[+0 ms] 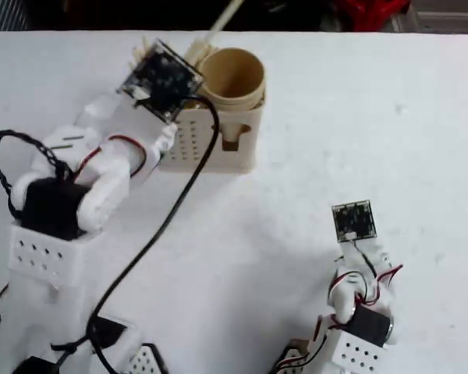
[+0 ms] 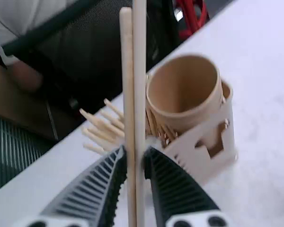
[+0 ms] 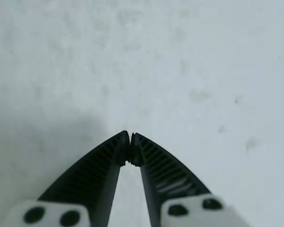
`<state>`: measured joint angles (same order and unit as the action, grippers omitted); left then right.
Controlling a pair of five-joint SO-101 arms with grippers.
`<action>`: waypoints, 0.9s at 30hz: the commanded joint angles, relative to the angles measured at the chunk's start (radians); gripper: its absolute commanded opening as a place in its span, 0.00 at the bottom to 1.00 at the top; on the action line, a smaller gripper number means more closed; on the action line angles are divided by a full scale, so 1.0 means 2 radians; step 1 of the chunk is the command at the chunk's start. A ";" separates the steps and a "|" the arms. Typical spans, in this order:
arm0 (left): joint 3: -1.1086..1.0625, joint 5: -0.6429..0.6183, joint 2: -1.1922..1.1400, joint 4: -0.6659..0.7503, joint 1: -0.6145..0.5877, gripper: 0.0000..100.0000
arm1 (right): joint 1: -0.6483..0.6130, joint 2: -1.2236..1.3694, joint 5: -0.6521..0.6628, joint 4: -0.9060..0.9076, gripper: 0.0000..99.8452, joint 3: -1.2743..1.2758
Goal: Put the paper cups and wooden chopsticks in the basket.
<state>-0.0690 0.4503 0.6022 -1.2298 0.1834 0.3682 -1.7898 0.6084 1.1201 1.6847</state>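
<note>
Left end effector (image 2: 135,153) is pinching pale wooden chopsticks (image 2: 132,71), long axis pointing far; white perforated basket (image 2: 213,146) is sitting just right. Right end effector (image 3: 130,142) is resting pressed together.

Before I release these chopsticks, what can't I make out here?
- High view: the wrist camera board covers the left pincer and part of the basket, hiding the drop spot.
- Left wrist view: the held chopsticks are cut off by the frame edge; their full length is unseen.
- Both views: the basket wall hides how many paper cups are stacked.
</note>
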 commanded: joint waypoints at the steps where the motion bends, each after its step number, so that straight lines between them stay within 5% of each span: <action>1: 0.038 -0.058 0.013 0.110 0.031 0.02 | 0.003 -0.006 0.002 -0.007 0.02 0.003; 15: 0.030 -0.206 -0.161 0.411 -0.007 0.02 | 0.003 -0.006 0.002 -0.007 0.02 0.003; 27: 0.025 -0.235 -0.194 0.348 -0.038 0.02 | 0.003 -0.006 0.002 -0.007 0.02 0.003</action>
<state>-0.0414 -0.0084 0.2079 -0.4703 0.1128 0.3682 -1.7898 0.6084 1.1201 1.6847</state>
